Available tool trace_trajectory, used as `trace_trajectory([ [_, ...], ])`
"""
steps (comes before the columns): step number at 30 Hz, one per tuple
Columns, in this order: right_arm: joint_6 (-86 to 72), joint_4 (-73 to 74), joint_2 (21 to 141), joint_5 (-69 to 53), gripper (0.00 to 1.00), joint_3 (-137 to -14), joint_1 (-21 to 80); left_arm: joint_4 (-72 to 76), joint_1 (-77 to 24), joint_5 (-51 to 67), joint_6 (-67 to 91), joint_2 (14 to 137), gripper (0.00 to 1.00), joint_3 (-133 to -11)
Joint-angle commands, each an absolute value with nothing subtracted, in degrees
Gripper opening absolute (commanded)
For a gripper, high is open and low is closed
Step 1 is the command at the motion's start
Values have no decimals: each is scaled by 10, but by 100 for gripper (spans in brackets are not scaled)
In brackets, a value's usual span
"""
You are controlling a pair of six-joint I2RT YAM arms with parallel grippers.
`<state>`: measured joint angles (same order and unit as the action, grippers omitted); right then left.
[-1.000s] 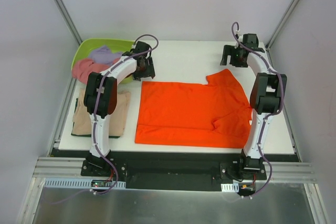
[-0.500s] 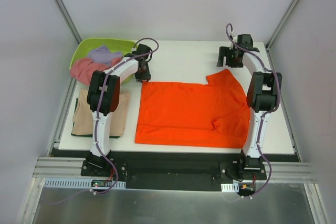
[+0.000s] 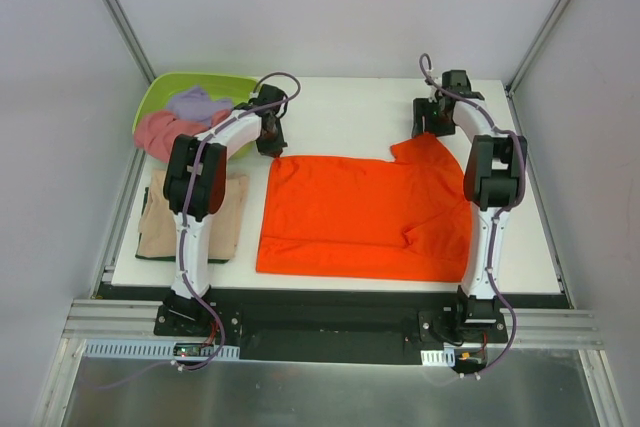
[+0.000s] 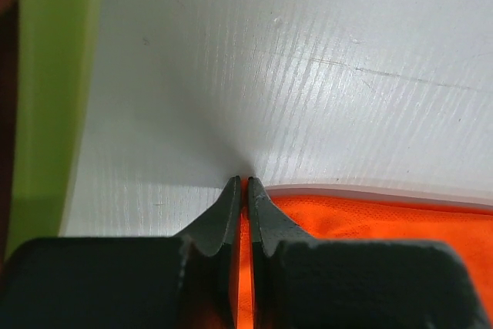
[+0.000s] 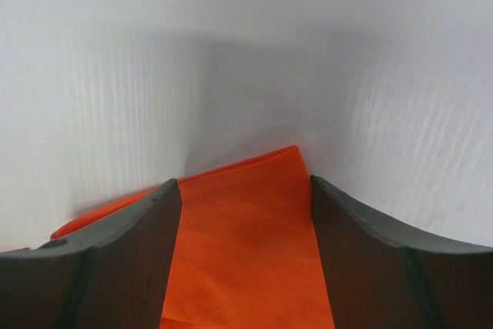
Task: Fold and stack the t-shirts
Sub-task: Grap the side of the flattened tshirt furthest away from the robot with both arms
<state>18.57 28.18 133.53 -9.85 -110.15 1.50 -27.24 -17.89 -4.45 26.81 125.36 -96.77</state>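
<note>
A bright orange t-shirt (image 3: 365,217) lies spread flat on the white table. My left gripper (image 3: 270,139) is at its far left corner; in the left wrist view the left gripper (image 4: 244,182) is shut on the orange cloth (image 4: 370,217), with a thin strip of it between the jaws. My right gripper (image 3: 432,127) is at the far tip of the right sleeve. In the right wrist view the right gripper (image 5: 245,186) is open, its jaws straddling the sleeve corner (image 5: 246,252). A tan t-shirt (image 3: 160,227) lies folded at the left.
A lime-green tub (image 3: 160,87) at the far left corner holds a crumpled pink t-shirt (image 3: 160,132) and a lavender one (image 3: 198,103). The tub's wall (image 4: 46,113) shows just left of my left gripper. Grey walls and frame posts enclose the table.
My left gripper has closed on the orange shirt's far left corner. My right gripper has come down towards the sleeve tip and its jaws have narrowed a little.
</note>
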Motion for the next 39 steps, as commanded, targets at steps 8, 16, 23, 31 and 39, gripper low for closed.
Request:
trace_trajectory([
  [8, 185, 298, 1329, -35, 33, -1105, 34, -265, -176, -11, 263, 1213, 0, -942],
  [16, 180, 239, 1278, -72, 5, -1072, 40, -245, -178, 17, 263, 1183, 0, -915],
  [23, 171, 171, 1138, -77, 1, -923, 47, -223, -185, 32, 272, 1126, 0, -859],
  [31, 91, 187, 980, -80, 1, -782, 51, -184, -210, 35, 296, 1036, 0, -753],
  [39, 114, 212, 829, -42, 1, -614, 53, -154, -240, 9, 308, 930, 0, -624],
])
